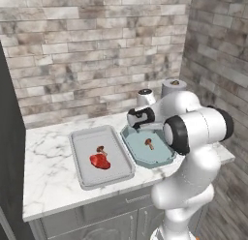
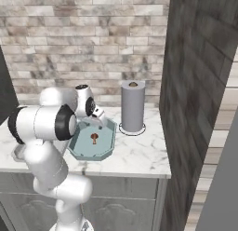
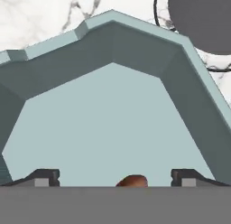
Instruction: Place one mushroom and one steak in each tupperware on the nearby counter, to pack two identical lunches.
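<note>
Right now the claw (image 3: 115, 177) hangs spread wide and empty over the teal tupperware (image 1: 138, 154) on the worktop (image 1: 48, 173), a mushroom (image 1: 149, 143) lying inside it. Beside it, the grey tupperware (image 1: 80, 157) holds a red steak (image 1: 100, 161) and another mushroom (image 1: 100, 149).

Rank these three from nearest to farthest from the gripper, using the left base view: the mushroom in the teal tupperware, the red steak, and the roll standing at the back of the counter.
1. Mushroom in the teal tupperware, just below the open gripper.
2. Roll, behind, beside the wall.
3. Red steak, in the grey tupperware to the left.
</note>
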